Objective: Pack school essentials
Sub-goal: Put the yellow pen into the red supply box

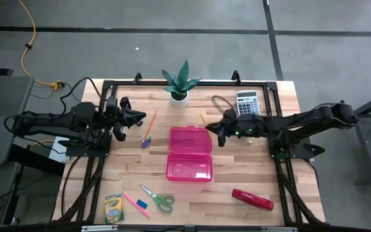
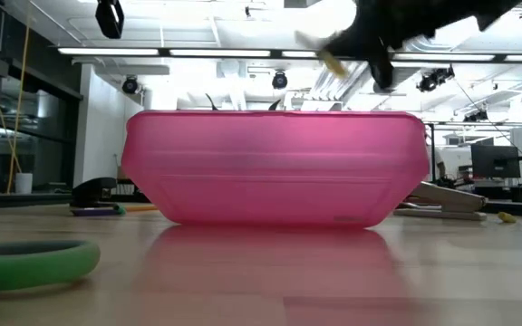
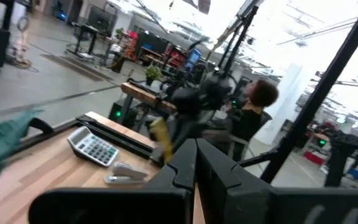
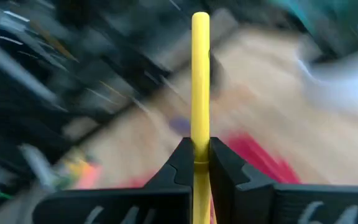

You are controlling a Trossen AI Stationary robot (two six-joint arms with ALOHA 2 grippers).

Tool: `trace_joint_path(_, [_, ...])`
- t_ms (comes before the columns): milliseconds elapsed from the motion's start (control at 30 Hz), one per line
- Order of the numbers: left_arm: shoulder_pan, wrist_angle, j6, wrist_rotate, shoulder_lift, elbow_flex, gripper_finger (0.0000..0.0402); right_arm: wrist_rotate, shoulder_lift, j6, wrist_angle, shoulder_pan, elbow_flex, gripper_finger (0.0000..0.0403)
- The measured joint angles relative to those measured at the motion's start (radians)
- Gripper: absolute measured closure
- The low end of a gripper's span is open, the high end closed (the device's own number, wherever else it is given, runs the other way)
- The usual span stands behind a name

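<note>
The open pink box (image 1: pixel 189 154) lies mid-table, and it fills the low view (image 2: pixel 275 167). My right gripper (image 1: pixel 216 131) hovers just beyond the box's far right corner, shut on a yellow stick (image 4: pixel 200 74). My left gripper (image 1: pixel 133 120) is shut on nothing and waits above the table's left side. An orange pencil (image 1: pixel 149 129) lies left of the box. Near the front edge lie the crayon box (image 1: pixel 113 207), pink marker (image 1: pixel 131 202), blue eraser (image 1: pixel 142 205) and green-handled scissors (image 1: pixel 158 198). My right gripper pinches the yellow stick between its two fingers near the stick's middle. The stick runs across the fingers and juts well past them. The fingers reach in about level from the table's right, and the stick (image 1: pixel 203 119) is lifted clear of the table.
A potted plant (image 1: pixel 179 84) and a grey calculator (image 1: pixel 247 102) stand at the far edge. A red stapler (image 1: pixel 252 199) lies at the front right. A person (image 3: pixel 253 112) sits beyond the table, behind my right arm.
</note>
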Motion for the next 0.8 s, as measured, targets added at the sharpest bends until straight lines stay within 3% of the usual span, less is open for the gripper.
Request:
trace_joint_path(167, [0.0,0.0,0.031,-0.001,0.005,0.0,0.0401,-0.043,0.022,-0.138,0.261,0.0,0.001,0.0402])
trace_joint_path(433, [-0.001,0.0,0.044,0.017,0.005,0.0,0.0401,-0.101,0.028,-0.141,0.292,0.0,0.001,0.0402])
trace_joint_path(567, [-0.001,0.001,0.054,0.017,0.005,0.0,0.0401,-0.155,0.068,-0.082,0.261,0.008,0.001,0.0402])
trace_joint_path(800, [-0.001,0.006,0.059,0.014,0.005,0.0,0.0401,-0.265,0.268,-0.074,-0.018,0.087,0.137,0.0402])
